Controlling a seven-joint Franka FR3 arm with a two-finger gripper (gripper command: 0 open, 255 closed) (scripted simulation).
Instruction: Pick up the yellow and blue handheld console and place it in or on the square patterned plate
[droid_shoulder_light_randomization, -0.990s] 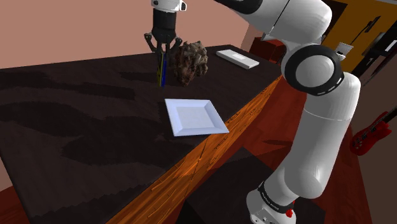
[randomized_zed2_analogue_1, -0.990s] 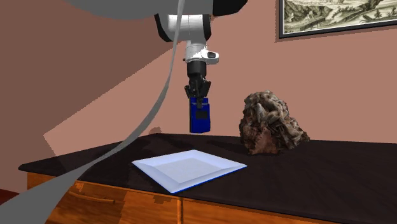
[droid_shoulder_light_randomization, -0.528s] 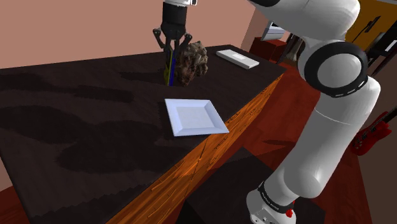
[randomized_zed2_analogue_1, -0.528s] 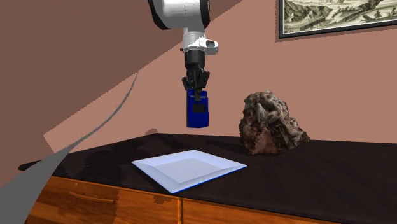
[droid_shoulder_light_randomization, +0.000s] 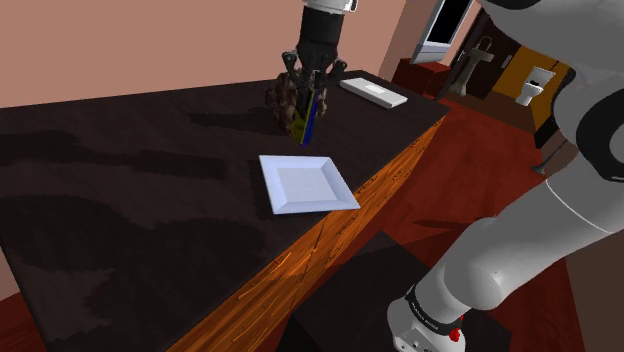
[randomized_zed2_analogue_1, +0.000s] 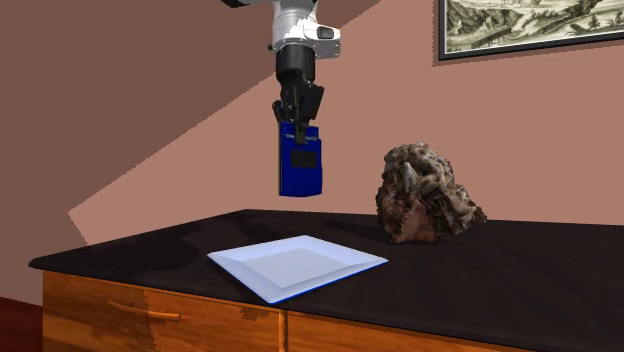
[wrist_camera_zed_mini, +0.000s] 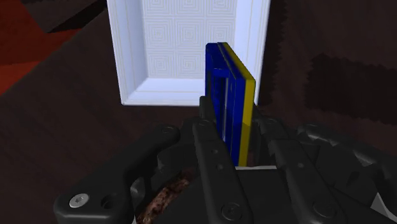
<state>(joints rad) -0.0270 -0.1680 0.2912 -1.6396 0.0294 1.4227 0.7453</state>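
1. One all-black two-finger claw (randomized_zed2_analogue_1: 300, 124) is seen at the end of the white arm, pointed downward above the dark surface with an orange-brown wooden front (randomized_zed2_analogue_1: 500, 272).
2. The claw (wrist_camera_zed_mini: 232, 121) is closed on a flat rectangular handheld console (wrist_camera_zed_mini: 229, 95), blue with a yellow band along one edge; the upper end of the console is clasped between the two fingers (wrist_camera_zed_mini: 210, 130).
3. The blue and yellow handheld console (randomized_zed2_analogue_1: 301, 165) is hung straight below the claw, upright, and is held in the air well clear of the surface.
4. In the shoulder view the console (droid_shoulder_light_randomization: 308, 120) is shown edge-on under the claw (droid_shoulder_light_randomization: 308, 98), as a thin blue and yellow strip.
5. A square, pale blue-white plate with a raised rim and a fine pattern of nested squares (wrist_camera_zed_mini: 184, 44) is seen beyond the fingertips, past the lower end of the console.
6. The square plate (randomized_zed2_analogue_1: 297, 262) is laid flat on the surface below the claw, apart from the console; whether the console is hung exactly over it cannot be told.
7. The plate (droid_shoulder_light_randomization: 307, 185) is placed near the wooden front edge of the surface (droid_shoulder_light_randomization: 120, 200).
8. A rough, brown, rock-like lump (randomized_zed2_analogue_1: 428, 193) is set on the surface beside and below the claw, on the second exterior view's right of it.
9. In the shoulder view the brown lump (droid_shoulder_light_randomization: 285, 95) is partly hidden behind the claw.
10. A flat white rectangular object (droid_shoulder_light_randomization: 373, 92) is laid on the surface farther beyond the claw.
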